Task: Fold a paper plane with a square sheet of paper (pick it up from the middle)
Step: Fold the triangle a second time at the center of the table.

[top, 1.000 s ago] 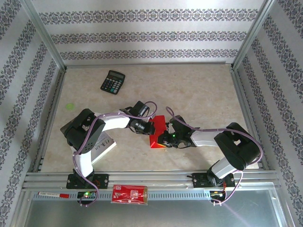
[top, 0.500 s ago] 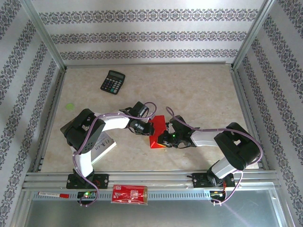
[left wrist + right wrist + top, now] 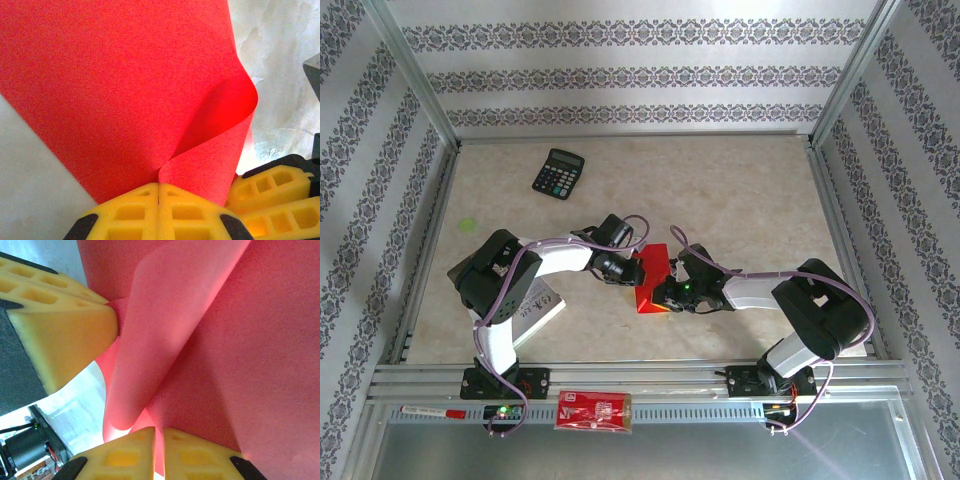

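Well, far on the left of the table [image 3: 740, 190] there is a small green dot [image 3: 468, 225]. A white booklet [image 3: 542, 310] lies half under the left arm. A black calculator [image 3: 558, 172] sits near the back, well apart from the arms. A red printed packet [image 3: 593, 410] lies on the metal rail at the front.

Next comes the left gripper [image 3: 625, 268], reaching toward the middle. Close up, the left gripper [image 3: 158, 186] has its yellow fingers [image 3: 125, 212] pressed together, and they pinch the edge of the sheet of paper [image 3: 115, 85].

The sheet of paper [image 3: 653, 275] is bright red and plain. It sits in the middle of the table, a bit toward the front, right between the two grippers. From above it looks tall and narrow, not square. Up close it is not flat. One side bends round in a soft loop, and a crease runs down to the pinching fingers. I cannot tell if its low end touches the table.

Last, on the right, the right gripper [image 3: 660, 295] meets the paper from the other side. Its own camera shows the right gripper [image 3: 159, 432] with its yellow fingers [image 3: 200, 455] closed on the sheet of paper [image 3: 250, 365], where a fold rolls up like a tube. The two grippers are just beside each other.
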Robot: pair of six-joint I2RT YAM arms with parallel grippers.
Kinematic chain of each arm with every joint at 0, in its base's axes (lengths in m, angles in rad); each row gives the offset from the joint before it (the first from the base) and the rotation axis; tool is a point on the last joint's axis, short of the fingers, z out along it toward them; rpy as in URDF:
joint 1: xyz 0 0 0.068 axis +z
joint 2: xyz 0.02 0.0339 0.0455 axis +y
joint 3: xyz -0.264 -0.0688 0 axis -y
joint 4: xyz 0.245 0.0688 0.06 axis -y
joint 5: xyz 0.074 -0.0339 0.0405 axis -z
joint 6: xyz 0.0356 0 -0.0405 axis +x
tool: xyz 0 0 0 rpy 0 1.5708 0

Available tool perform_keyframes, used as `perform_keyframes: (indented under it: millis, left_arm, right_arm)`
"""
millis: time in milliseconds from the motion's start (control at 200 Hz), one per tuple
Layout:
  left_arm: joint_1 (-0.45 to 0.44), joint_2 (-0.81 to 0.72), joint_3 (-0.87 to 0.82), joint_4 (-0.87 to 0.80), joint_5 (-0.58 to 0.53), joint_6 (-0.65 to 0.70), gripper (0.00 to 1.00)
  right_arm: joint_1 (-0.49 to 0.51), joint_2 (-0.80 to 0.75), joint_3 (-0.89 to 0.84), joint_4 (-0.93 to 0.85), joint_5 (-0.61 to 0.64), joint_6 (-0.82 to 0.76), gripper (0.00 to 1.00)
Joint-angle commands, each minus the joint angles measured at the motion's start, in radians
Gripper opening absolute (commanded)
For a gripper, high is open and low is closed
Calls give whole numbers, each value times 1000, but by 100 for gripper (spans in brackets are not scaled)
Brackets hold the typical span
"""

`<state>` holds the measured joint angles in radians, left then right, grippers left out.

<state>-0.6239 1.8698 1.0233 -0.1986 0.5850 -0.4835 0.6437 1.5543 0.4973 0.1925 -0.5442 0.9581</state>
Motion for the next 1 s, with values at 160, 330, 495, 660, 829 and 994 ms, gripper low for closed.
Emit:
perform_keyframes:
  millis: [160,330,495,660,829,994]
  left_arm:
    - [29,-9,-19,-29,-12,13,1]
    - [29,7,-19,-32,-4,14,0]
    - [26,21,-22,-22,13,15,1]
    - [17,33,-9,-19,32,20,1]
    - [6,49,-3,-24,39,22,1]
    - [7,55,3,-55,7,27,0]
  right_arm:
    - [-5,36,-22,-57,36,-24,14]
    - [-6,41,-20,-58,35,-27,14]
    - [-6,42,-19,-57,36,-26,14]
    - [-6,50,-16,-56,34,-25,14]
    - [-7,50,-13,-58,33,-28,14]
    - [-10,48,-16,-61,33,-28,14]
